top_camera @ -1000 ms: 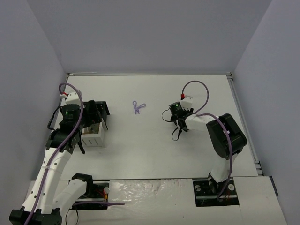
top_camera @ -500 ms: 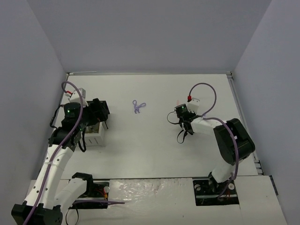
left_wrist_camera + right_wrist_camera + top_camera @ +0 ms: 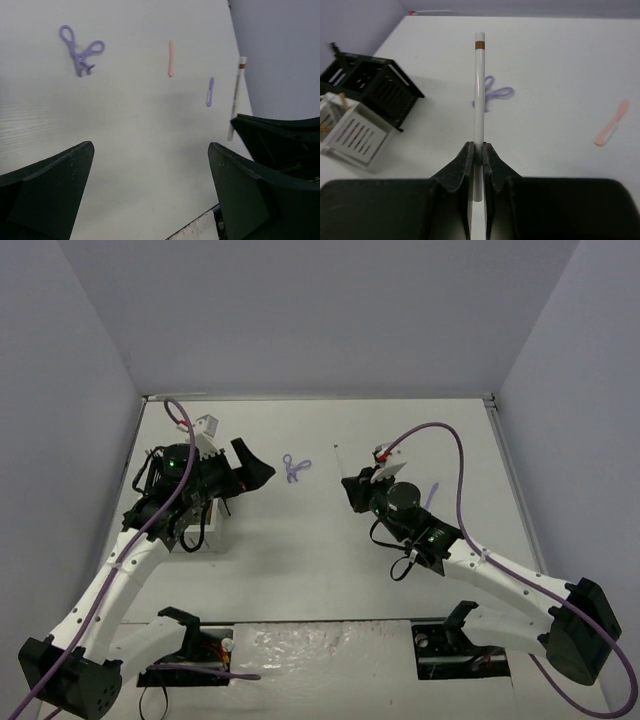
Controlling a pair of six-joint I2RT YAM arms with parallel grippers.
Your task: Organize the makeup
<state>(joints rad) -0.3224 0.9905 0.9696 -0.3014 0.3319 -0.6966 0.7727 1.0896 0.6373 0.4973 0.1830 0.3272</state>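
Observation:
My right gripper [image 3: 478,146] is shut on a thin white stick with a brown band [image 3: 479,90] and holds it above the table, pointing past the purple scissor-like tool [image 3: 492,94]. From above, that gripper [image 3: 350,485] is right of the purple tool [image 3: 294,468]. My left gripper [image 3: 255,472] is open and empty, just left of the purple tool [image 3: 80,50]. A pink tool [image 3: 171,58] and a small lilac tool [image 3: 210,91] lie on the table further right. The black-and-white organizer [image 3: 370,87] stands at the left with tan sticks [image 3: 332,107] in its white part.
The organizer [image 3: 195,536] is mostly hidden under my left arm in the top view. The lilac tool [image 3: 433,492] lies beside my right arm. Grey walls close the table on three sides. The held stick [image 3: 236,97] also shows in the left wrist view.
My left gripper has swung from over the organizer to the right, toward the purple tool. My right arm has stretched out, and its gripper has shifted left.

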